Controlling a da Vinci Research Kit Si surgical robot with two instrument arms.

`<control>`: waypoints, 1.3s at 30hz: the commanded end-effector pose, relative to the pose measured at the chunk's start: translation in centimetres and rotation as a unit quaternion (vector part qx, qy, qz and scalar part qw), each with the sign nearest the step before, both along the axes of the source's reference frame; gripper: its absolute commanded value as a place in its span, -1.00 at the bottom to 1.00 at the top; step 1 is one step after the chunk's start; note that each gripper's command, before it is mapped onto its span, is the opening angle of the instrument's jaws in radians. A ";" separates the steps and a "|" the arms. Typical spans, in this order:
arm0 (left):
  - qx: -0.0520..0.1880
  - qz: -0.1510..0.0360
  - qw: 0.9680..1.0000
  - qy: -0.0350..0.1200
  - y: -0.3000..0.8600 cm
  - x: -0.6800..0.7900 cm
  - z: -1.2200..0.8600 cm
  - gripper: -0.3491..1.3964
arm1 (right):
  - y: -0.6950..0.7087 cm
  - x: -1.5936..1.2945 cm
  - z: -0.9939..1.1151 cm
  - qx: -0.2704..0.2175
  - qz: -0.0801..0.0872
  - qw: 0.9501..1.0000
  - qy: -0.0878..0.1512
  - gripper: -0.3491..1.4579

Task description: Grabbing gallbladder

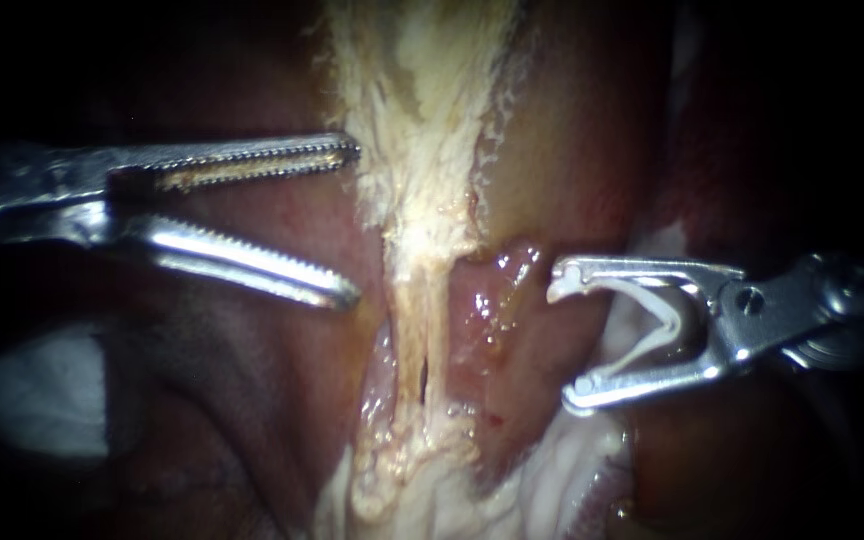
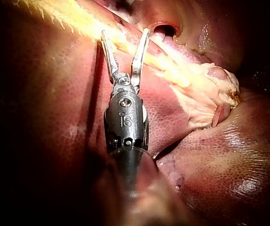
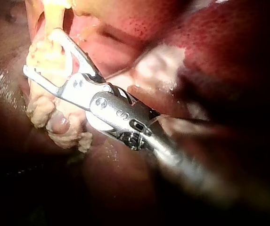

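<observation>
Two instruments face each other across a frayed pale strip (image 1: 422, 200) of tissue running far to near down the middle; the left instrument (image 1: 352, 222) comes in from the left, its toothed claw spread and empty, tips just short of the pale strip; the right instrument (image 1: 564, 340) enters from the right, its claw wide yet holding a white clip (image 1: 652, 335) between both halves; the gallbladder (image 1: 562, 150) seems to be the wide upper part of the strip, touched by neither; dark liver (image 1: 252, 400) lies on either side; nothing stands between the left claw and the gallbladder.
</observation>
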State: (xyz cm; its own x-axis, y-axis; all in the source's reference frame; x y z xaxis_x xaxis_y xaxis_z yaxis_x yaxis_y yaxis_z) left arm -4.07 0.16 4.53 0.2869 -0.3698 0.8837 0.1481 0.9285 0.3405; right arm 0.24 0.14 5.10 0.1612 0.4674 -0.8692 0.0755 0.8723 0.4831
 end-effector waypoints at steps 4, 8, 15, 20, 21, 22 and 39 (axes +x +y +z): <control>0.000 0.000 1.000 0.000 0.00 0.00 0.00 -0.02 | 0.00 0.00 0.00 0.000 0.000 1.000 0.000 0.01; 0.000 -0.001 1.000 0.000 -0.02 0.00 -0.03 -0.02 | 0.00 0.00 0.00 0.000 0.000 1.000 0.000 0.01; 0.029 -0.039 0.999 0.022 -0.19 -0.02 -0.21 0.04 | 0.00 0.00 0.01 0.000 0.000 1.000 0.000 0.01; 0.061 -0.073 0.994 0.051 -0.38 -0.07 -0.23 0.06 | 0.00 0.00 0.01 0.000 0.000 1.000 0.000 0.01; 0.069 -0.078 0.993 0.057 -0.40 -0.08 -0.22 0.04 | 0.00 0.01 0.01 0.000 0.000 1.000 0.000 0.01; 0.076 -0.086 0.991 0.063 -0.43 -0.09 -0.20 0.02 | 0.00 0.01 0.01 0.000 0.000 1.000 0.000 0.01; 0.125 -0.157 0.973 0.116 -0.51 -0.49 0.04 -0.21 | 0.00 0.01 0.01 0.000 0.001 1.000 0.000 0.01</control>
